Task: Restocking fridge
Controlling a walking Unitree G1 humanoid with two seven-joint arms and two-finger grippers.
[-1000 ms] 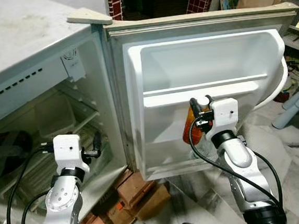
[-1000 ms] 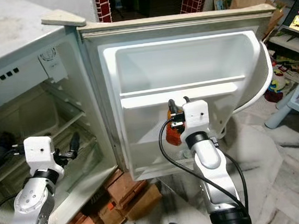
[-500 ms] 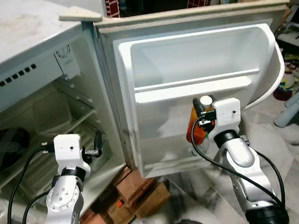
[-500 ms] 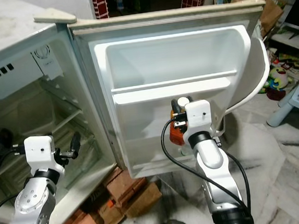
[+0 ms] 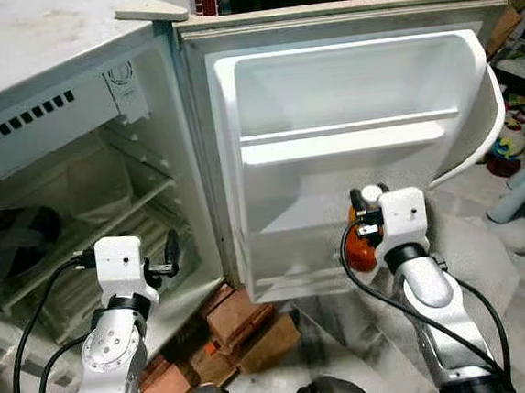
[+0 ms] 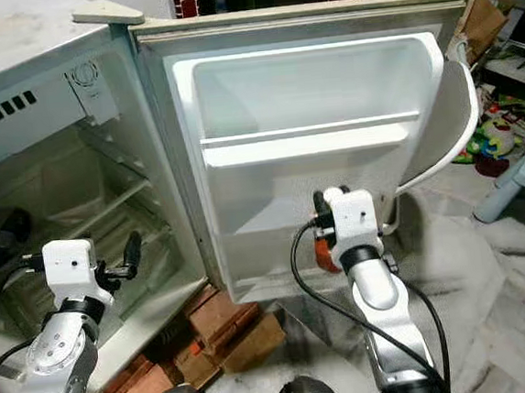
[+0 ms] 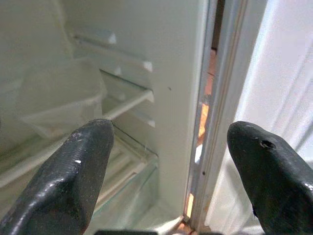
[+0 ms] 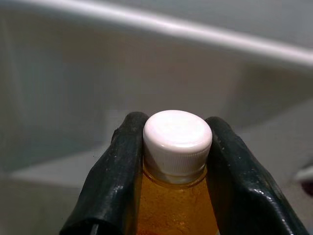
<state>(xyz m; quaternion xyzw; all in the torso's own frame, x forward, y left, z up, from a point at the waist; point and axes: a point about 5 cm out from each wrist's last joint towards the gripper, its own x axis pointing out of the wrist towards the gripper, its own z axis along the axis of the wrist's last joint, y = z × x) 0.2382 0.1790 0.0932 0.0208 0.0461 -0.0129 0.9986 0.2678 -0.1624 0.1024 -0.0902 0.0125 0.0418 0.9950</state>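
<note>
The right tool (image 8: 176,161) is closed on the neck of a bottle (image 8: 175,205), its two black fingers (image 8: 115,176) pressed against either side just under the white screw cap (image 8: 177,139). Amber-orange liquid is seen through the clear wall below the cap. In the head views the right tool (image 5: 368,222) and bottle (image 5: 363,252) are held low in front of the open fridge door (image 5: 360,151), close to the door's lower bin near its bottom edge; whether the bottle's base already rests in that bin cannot be told. The upper door shelf (image 5: 349,138) stands above it.

The bottle is judged to be a filled plastic one: moderately heavy for its size, fairly stiff at the neck but yielding lower down, and smooth enough to slip. The neck under the cap's ridge is taken to be the soundest place for a hold, since the ridge would stop a downward slide; with such a high grip the body may swing, so upright carriage is advised.

The left tool (image 7: 171,166) is held open, its fingers (image 7: 73,166) wide apart with nothing between them, and is pointed into the fridge compartment (image 5: 79,203) towards the glass shelf (image 7: 122,105) beside the hinge edge. Bricks (image 5: 241,318) are seen on the floor under the door.
</note>
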